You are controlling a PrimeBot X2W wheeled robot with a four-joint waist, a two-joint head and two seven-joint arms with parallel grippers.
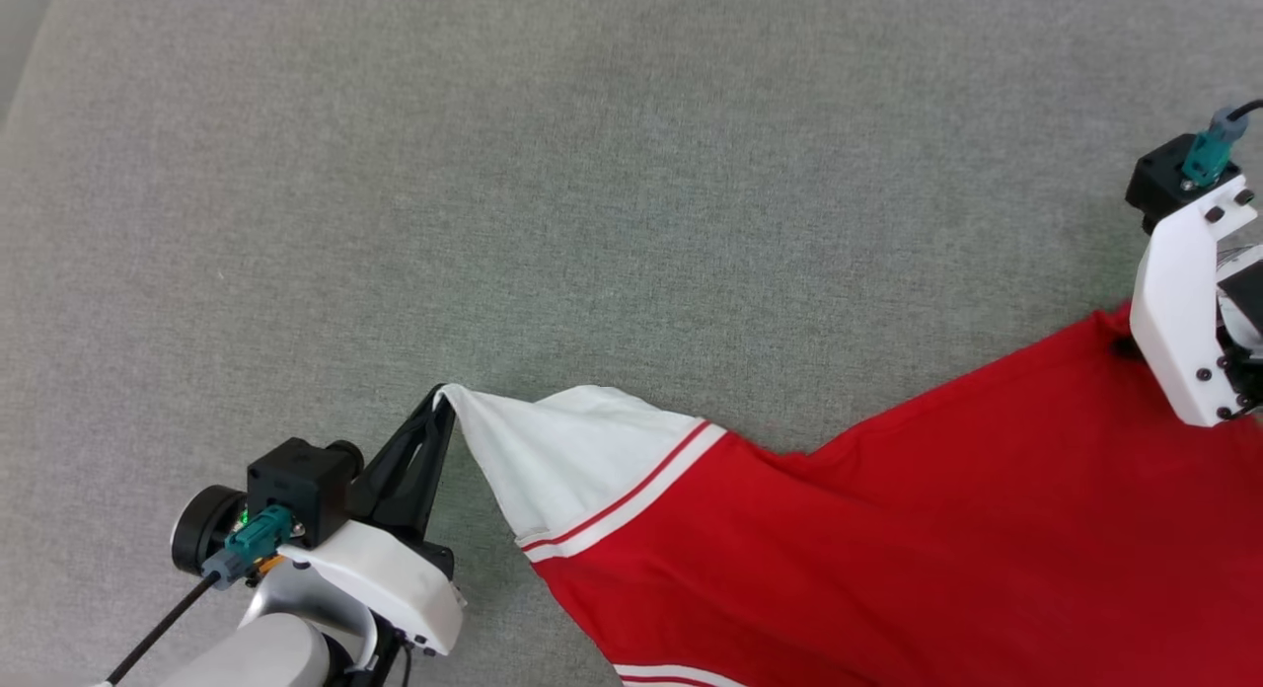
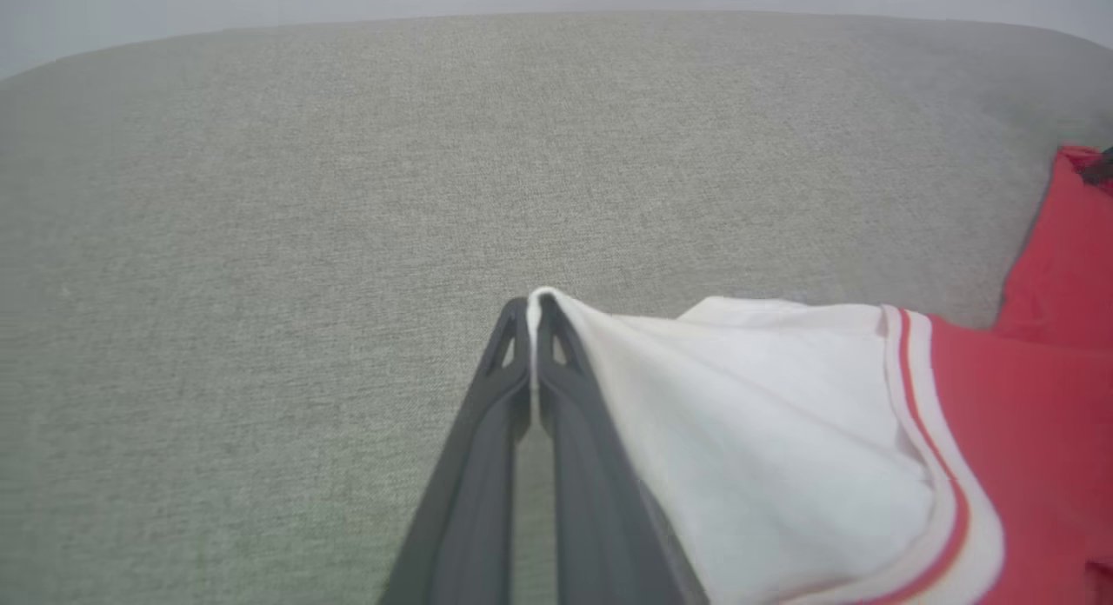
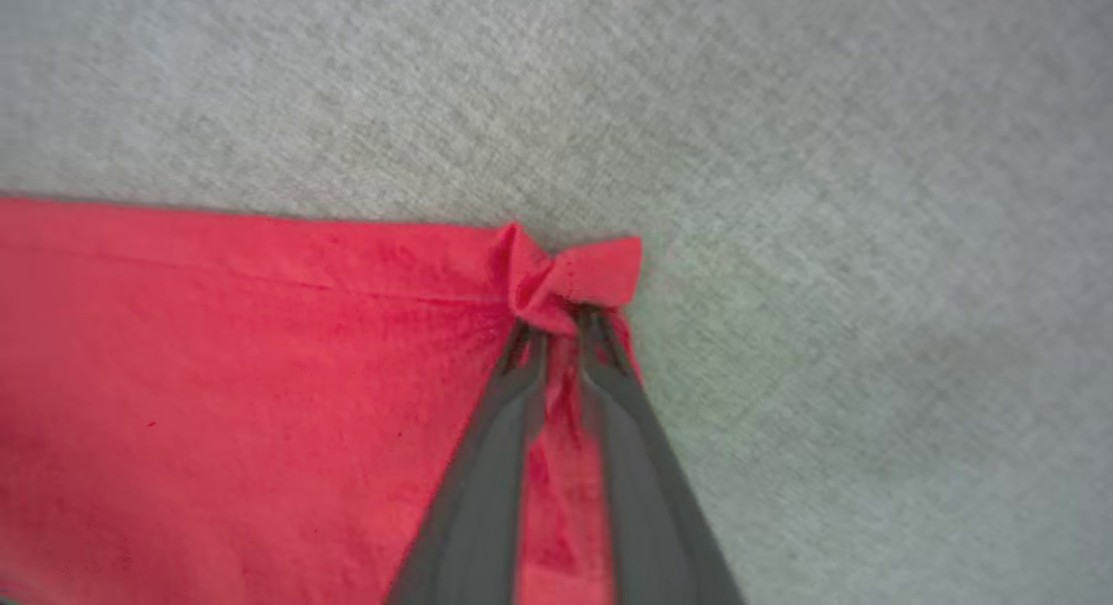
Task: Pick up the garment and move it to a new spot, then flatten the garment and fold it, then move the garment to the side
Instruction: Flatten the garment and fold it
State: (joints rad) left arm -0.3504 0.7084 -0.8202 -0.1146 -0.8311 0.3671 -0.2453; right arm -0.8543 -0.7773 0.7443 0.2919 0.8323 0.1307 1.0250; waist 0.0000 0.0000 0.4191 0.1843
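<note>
The garment (image 1: 888, 529) lies spread over the grey fabric surface, red with a white short sleeve (image 1: 562, 450) edged in red-white trim. In the head view my left gripper (image 1: 441, 396) at the lower left is shut on the tip of that sleeve. The left wrist view shows the white cloth (image 2: 765, 431) pinched between its two dark fingertips (image 2: 532, 305). My right gripper (image 3: 556, 322) is shut on a bunched red corner of the garment (image 3: 217, 370). In the head view it sits at the right edge (image 1: 1125, 346), mostly hidden behind its white wrist bracket.
The grey woven surface (image 1: 592, 174) stretches wide above and to the left of the garment. Its rounded far edge shows in the left wrist view (image 2: 556, 18). The garment runs off the bottom and right of the head view.
</note>
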